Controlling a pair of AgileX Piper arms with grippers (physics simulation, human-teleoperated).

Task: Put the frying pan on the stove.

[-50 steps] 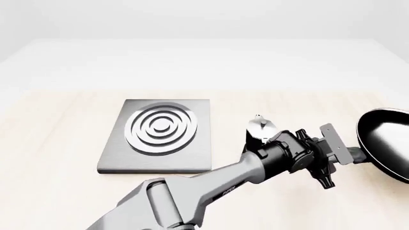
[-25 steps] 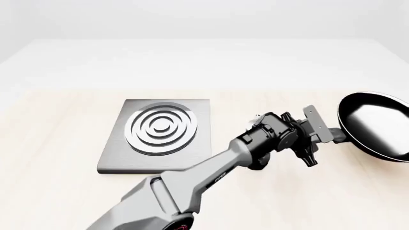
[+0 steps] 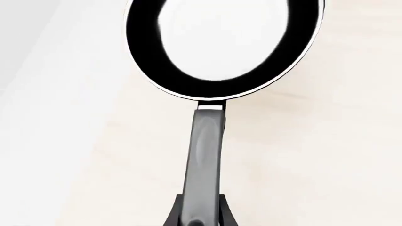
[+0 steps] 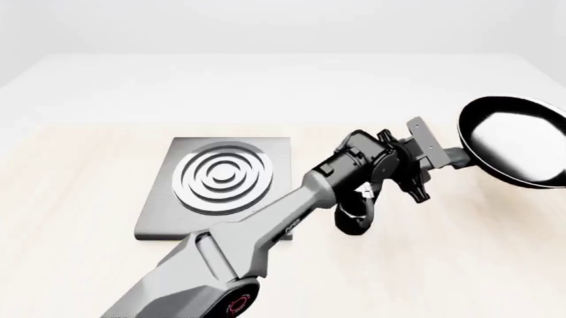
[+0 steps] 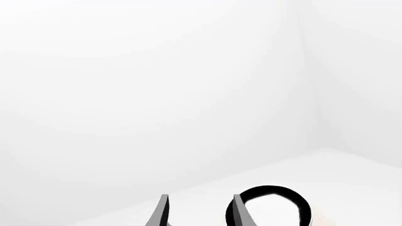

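Frying pan (image 4: 517,142) at the far right of the front view, upper-middle height, lifted clear of the counter (image 4: 460,265) and tipped so the glossy pale inside faces the camera. Black rim, shallow bowl, long dark grey handle (image 3: 204,160) running back from the bowl toward the left gripper (image 4: 442,159). Held by that handle: in the left wrist view, dark fingers (image 3: 176,216) closed snugly on either side of the handle near its far end, bowl well out ahead of them. Likely rigid and fairly heavy at the bowl end, so a grip this far back probably leaves a long lever; pan may droop or twist about the handle if swung fast. Smooth rounded handle looks slippery; a hold nearer the bowl would probably steady it, though the present one seems to carry it.

Stove (image 4: 221,185) left of centre in the front view, flat grey slab with silver concentric rings, well apart from the pan, with the left arm stretched across between. Nothing resting on the rings.

Right gripper (image 5: 197,212) visible only in its own wrist view, two fingers parted with nothing between, pointing toward pale background, pan's black rim (image 5: 276,207) just beyond.
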